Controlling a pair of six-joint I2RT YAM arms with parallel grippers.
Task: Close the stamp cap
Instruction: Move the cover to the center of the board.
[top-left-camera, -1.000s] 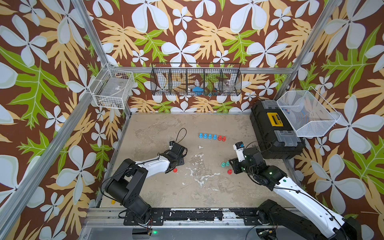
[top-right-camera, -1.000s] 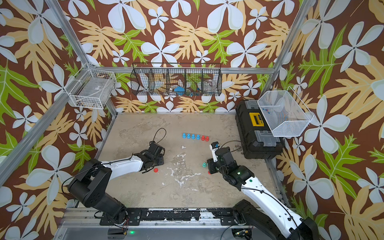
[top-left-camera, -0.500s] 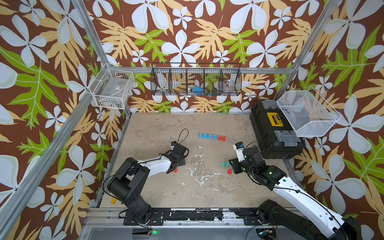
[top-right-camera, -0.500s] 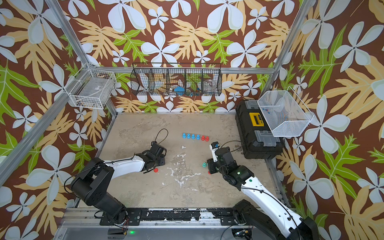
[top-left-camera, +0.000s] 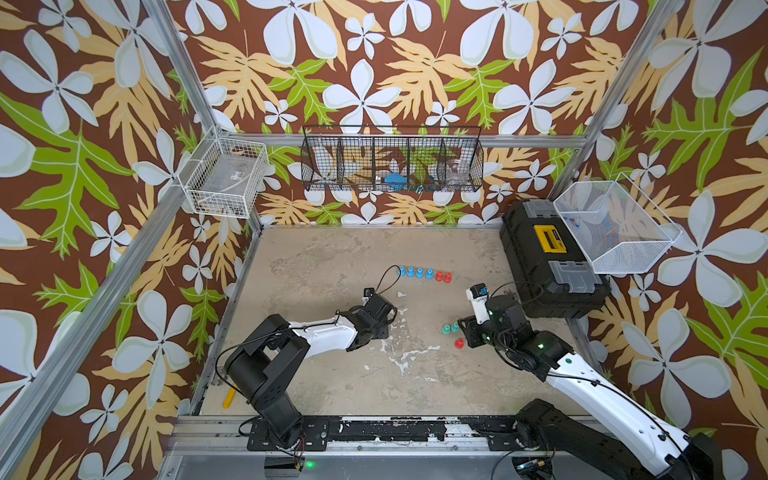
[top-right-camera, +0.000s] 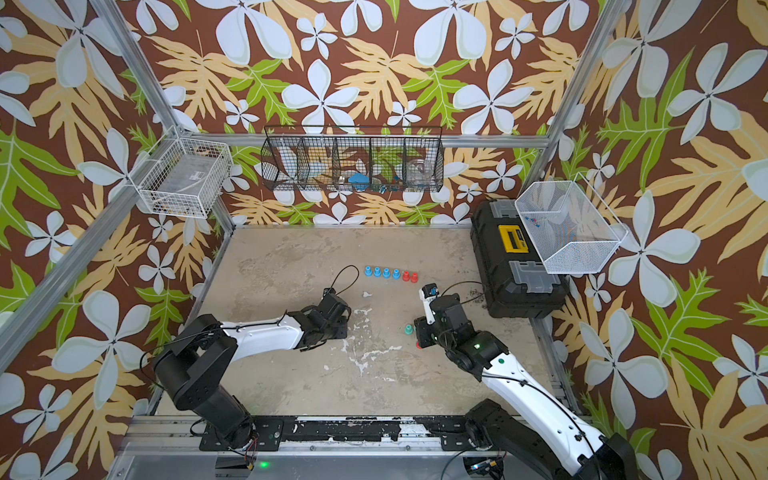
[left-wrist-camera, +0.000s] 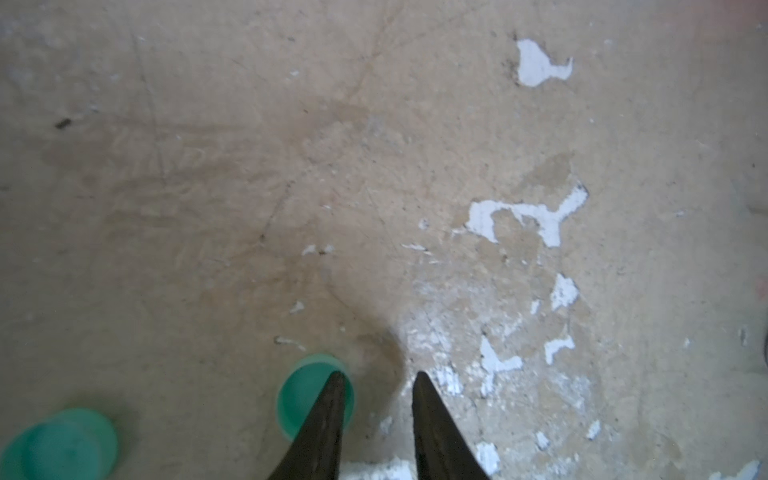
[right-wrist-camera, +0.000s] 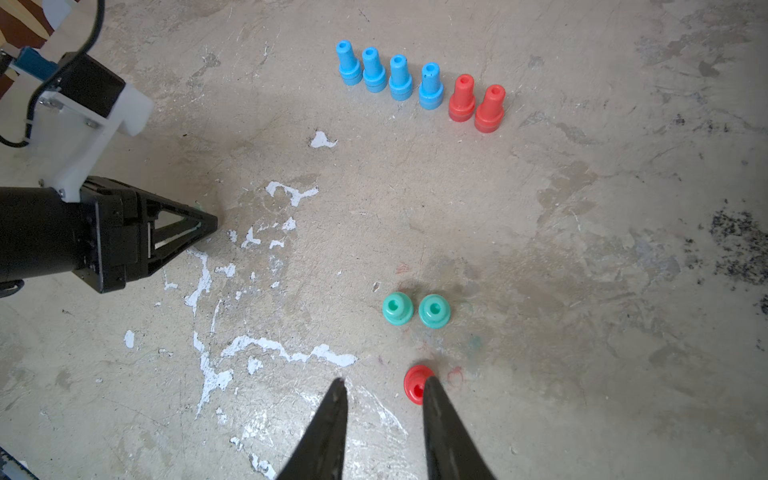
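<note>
The left pincer (left-wrist-camera: 379, 376) has just closed down to a slim gap, yet only bare worktop (left-wrist-camera: 374, 166) shows between its tips. The green cap (left-wrist-camera: 301, 397) sits off to one side, partly hidden and probably missed, so capping must wait. Well to the right stand two green stamps (right-wrist-camera: 397, 308). A red stamp (right-wrist-camera: 412, 383) stands just beside the narrow, empty right pincer (right-wrist-camera: 383, 379).
</note>
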